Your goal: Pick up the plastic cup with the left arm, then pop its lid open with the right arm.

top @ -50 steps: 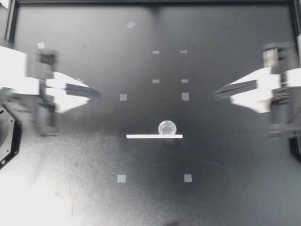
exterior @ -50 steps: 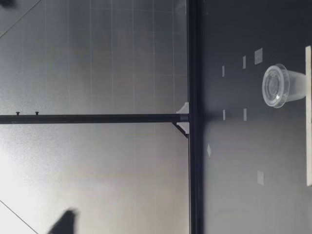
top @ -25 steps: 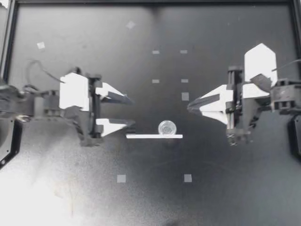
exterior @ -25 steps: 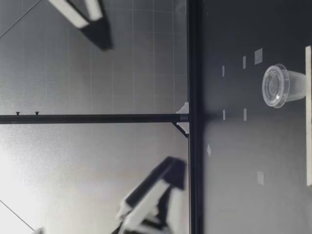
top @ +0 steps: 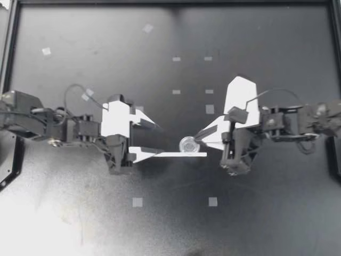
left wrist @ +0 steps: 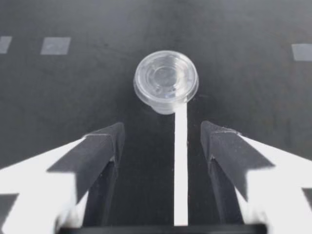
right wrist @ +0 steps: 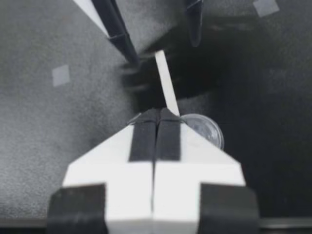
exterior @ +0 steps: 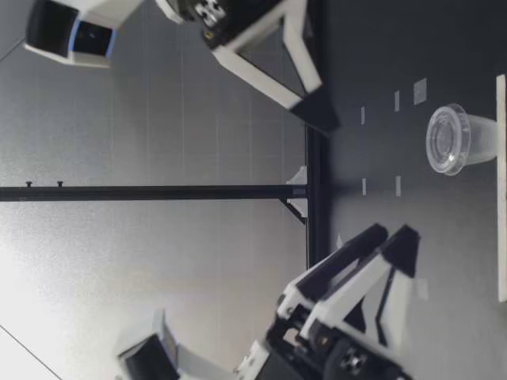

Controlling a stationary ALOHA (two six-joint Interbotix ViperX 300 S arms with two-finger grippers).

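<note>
Approach step: the left gripper (top: 158,140), fingers apart, faces the clear cup (top: 188,144) just ahead (the right gripper (top: 197,137), fingers together, beside it); next: advance straight.

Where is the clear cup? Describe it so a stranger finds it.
On the dark table, find the thin white strip near the middle, between my left hand and my right hand. The clear cup stands beside that strip; it is the only round, see-through thing among flat tape squares.

Small pale tape squares (top: 137,202) dot the black table (top: 277,218), edged by a dark frame (top: 170,2), before a gridded wall (exterior: 158,119).
</note>
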